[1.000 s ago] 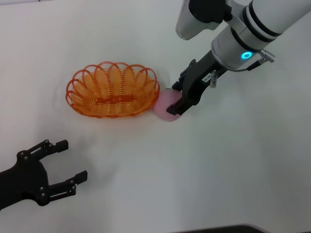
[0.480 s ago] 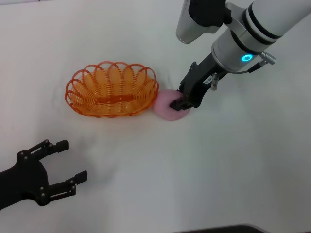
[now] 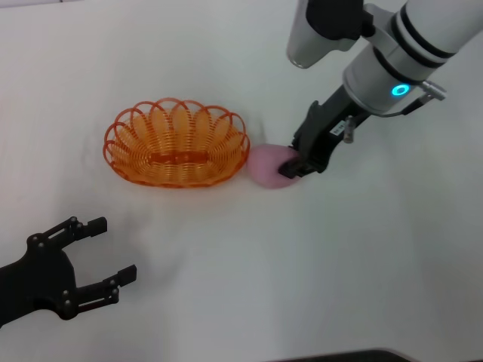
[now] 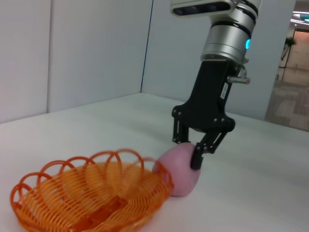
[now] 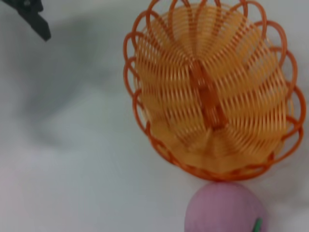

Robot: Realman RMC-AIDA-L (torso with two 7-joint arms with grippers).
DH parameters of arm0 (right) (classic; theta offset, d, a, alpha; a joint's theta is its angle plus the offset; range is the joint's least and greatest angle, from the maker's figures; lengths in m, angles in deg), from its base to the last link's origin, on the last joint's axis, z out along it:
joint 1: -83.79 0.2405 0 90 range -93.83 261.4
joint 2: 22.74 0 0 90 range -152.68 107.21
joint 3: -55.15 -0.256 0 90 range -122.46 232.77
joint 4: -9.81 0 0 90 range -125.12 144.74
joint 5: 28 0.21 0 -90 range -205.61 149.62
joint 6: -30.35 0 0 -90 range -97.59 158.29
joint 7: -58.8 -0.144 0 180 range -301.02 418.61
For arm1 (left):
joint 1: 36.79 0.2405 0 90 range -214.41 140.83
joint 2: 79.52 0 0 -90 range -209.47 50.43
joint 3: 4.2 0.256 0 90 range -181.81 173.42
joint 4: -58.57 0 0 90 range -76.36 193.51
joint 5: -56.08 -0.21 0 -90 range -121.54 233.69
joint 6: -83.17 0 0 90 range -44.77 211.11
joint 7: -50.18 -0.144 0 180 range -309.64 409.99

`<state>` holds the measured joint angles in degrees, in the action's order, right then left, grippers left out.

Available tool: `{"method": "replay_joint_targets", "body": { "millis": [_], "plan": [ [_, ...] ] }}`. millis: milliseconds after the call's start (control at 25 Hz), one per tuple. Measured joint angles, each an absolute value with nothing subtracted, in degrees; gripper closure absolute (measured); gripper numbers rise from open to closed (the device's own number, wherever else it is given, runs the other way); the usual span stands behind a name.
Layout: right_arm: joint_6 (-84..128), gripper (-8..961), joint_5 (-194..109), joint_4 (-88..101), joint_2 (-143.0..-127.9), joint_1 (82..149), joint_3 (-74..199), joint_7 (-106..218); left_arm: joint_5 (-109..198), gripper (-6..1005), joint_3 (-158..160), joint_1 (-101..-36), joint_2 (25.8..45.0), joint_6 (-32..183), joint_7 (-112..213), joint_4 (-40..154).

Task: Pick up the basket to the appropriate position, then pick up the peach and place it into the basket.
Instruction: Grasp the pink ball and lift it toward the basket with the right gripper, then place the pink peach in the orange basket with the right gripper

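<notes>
The orange wire basket stands on the white table, left of centre. The pink peach lies on the table against the basket's right end. My right gripper comes down from the upper right, its black fingers closed on the peach's right part. The left wrist view shows the fingers pinching the top of the peach beside the basket. The right wrist view shows the basket and the peach from above. My left gripper is open and empty at the lower left.
The white table around the basket and peach holds nothing else. In the right wrist view, my left gripper shows as a dark shape in a corner. Walls stand beyond the table's far edge.
My right gripper's fingers have narrowed from wide open around the peach to closed on it. The gripper and the peach have shifted slightly right. The left arm has not moved.
</notes>
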<state>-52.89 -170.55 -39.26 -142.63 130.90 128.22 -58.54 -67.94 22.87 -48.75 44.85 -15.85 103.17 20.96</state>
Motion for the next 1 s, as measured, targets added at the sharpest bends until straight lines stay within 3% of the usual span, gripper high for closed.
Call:
{"method": "replay_joint_targets", "body": {
  "millis": [520,1000],
  "plan": [
    [-60.6,716,-172.01,-46.36,-142.43,126.26,122.69,-56.23,-67.48,127,22.87,-48.8,44.93,-15.92,103.27,21.04],
    [-68.82,723,-166.05,-48.23,-142.24,125.89,112.07,-47.64,-67.23,127,22.68,-49.12,44.85,-16.06,103.94,21.13]
  ]
}}
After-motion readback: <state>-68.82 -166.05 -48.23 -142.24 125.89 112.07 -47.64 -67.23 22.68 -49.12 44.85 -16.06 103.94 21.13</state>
